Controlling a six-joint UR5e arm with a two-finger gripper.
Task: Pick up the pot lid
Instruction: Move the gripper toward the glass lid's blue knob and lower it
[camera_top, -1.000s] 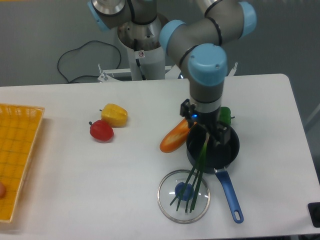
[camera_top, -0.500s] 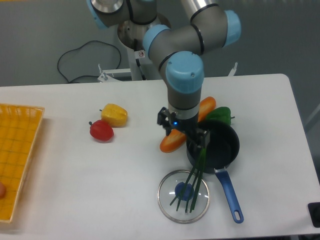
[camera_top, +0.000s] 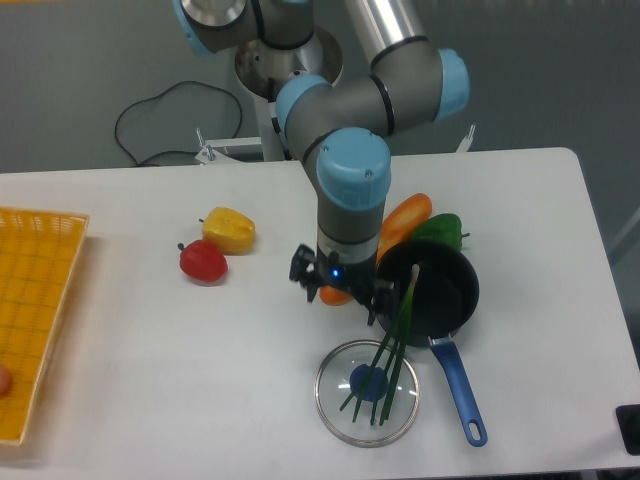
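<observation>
Fingers spread, the gripper (camera_top: 342, 300) hangs near the lid (camera_top: 335, 385), over which stalks (camera_top: 400, 342) trail from the pan (camera_top: 440, 328) with its blue handle (camera_top: 460, 390), while a red vegetable (camera_top: 203, 262) lies near a yellow pepper (camera_top: 229, 231) and a crate (camera_top: 38, 300) sits at the view's left edge.

No text, label, brand, number or sign can be read in this view.

At the white table's (camera_top: 200, 390) left edge is a yellow plastic basket (camera_top: 40, 290), and rightward a yellow pepper (camera_top: 230, 230), round red vegetable (camera_top: 203, 262), elongated orange produce (camera_top: 407, 220), green pepper (camera_top: 440, 229), and blue-handled round black pan (camera_top: 450, 300) under long green stalks (camera_top: 403, 330).
</observation>
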